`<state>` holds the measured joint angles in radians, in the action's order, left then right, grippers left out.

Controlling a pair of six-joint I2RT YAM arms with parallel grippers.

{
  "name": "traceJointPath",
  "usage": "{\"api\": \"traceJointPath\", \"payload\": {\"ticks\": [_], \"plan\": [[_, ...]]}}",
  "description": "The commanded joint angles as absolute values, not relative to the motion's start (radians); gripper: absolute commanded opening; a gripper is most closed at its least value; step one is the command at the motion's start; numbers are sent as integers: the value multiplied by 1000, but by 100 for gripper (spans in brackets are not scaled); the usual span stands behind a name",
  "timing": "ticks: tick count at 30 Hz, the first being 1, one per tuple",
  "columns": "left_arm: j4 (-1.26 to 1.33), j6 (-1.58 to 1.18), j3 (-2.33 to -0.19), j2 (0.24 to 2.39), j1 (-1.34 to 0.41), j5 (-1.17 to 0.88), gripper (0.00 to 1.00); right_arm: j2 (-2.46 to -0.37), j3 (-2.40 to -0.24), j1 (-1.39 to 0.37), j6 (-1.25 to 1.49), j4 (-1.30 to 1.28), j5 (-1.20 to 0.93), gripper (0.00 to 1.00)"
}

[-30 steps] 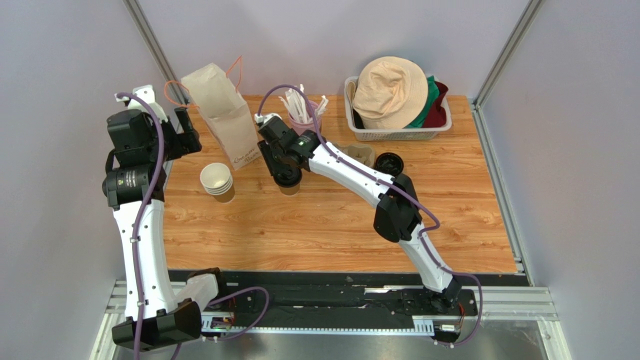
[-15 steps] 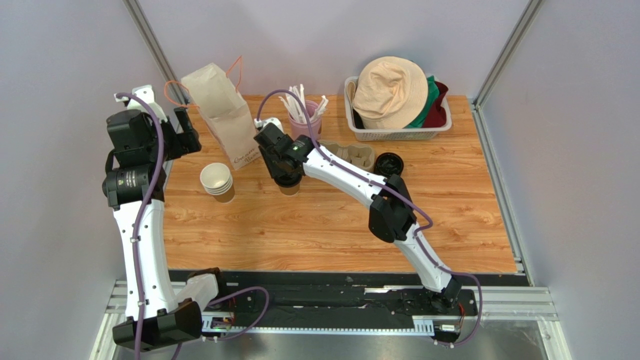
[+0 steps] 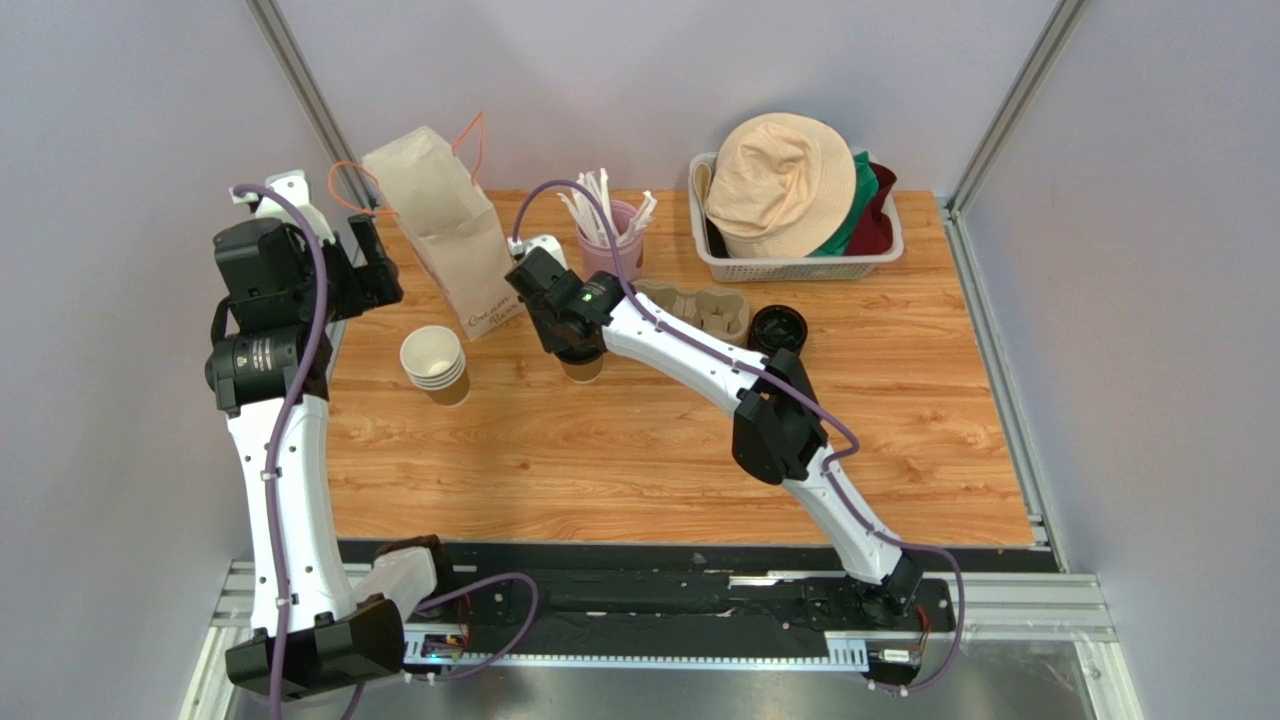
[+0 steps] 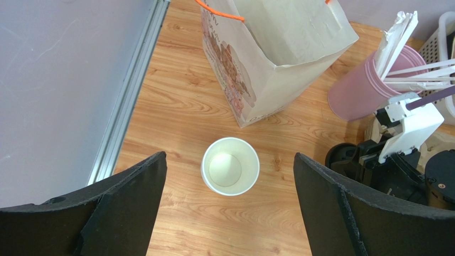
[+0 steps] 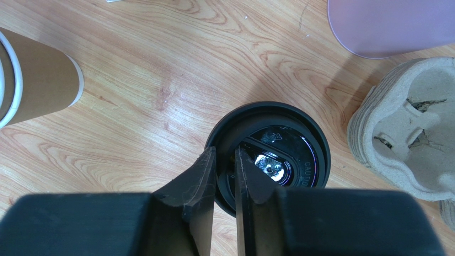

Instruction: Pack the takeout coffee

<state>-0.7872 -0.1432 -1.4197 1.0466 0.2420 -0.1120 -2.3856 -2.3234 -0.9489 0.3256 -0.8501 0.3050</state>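
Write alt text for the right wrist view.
Seen from above, the right gripper holds its nearly shut fingers over the lid of the takeout coffee, which stands on the wooden table. A brown paper cup stack sits at left, a pulp cup carrier at right, and a pink tub at the top edge.

Top external looks steeply down from above the near edge over the whole wooden table (image 3: 932,435). Left wrist faces down from well above the stack of paper cups (image 4: 230,166); right wrist sits close over the lidded coffee cup (image 5: 272,160). Both wrist views share that stack and the pink straw holder (image 4: 363,90).
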Motion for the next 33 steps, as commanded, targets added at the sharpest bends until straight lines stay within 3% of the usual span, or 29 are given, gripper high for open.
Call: {"api": "traceJointPath", "payload": {"ticks": [1, 10, 22, 33], "plan": [[-753, -149, -1420, 1043, 256, -126, 96, -2367, -2327, -957, 328, -833, 321, 18], [-755, -150, -1419, 1042, 256, -132, 96, -2301, -2240, -948, 264, -831, 290, 0], [-756, -32, -1468, 1057, 258, -181, 96, -2129, -2140, -922, 78, -841, 89, 0], [-785, 368, -1672, 1179, 256, -492, 99, -1948, -2158, -836, -38, -1017, -205, 0]]}}
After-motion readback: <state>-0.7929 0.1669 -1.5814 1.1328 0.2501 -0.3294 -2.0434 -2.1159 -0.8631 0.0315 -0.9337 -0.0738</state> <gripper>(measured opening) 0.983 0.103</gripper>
